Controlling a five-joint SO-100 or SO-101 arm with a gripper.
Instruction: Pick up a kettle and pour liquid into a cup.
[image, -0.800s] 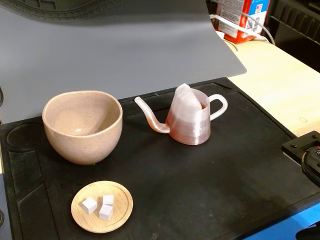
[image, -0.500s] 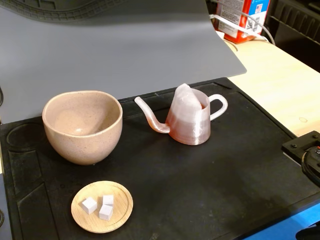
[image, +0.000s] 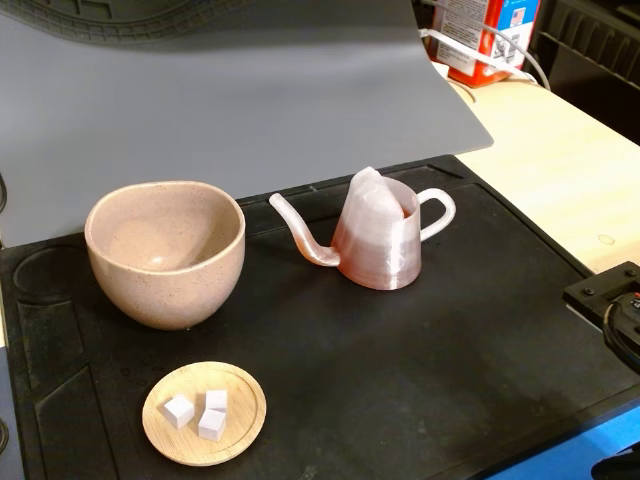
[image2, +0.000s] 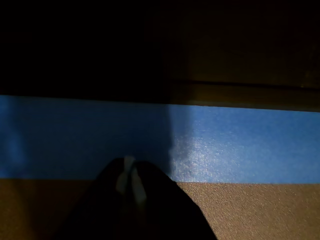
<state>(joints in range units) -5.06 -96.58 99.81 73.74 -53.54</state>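
Kettle (image: 378, 245) count on my fixed view is one, upright on the black mat (image: 420, 370), reddish tint (image: 380, 262) low on its walls, spout toward the one cup (image: 165, 252) left of it and apart from it. Nearer the camera than the kettle, at its left, I see one wooden dish (image: 204, 414) holding three white cubes (image: 198, 411). On my wrist view the gripper (image2: 128, 175) hangs over blue tape (image2: 240, 145), dark jaws pressed together, holding nothing.
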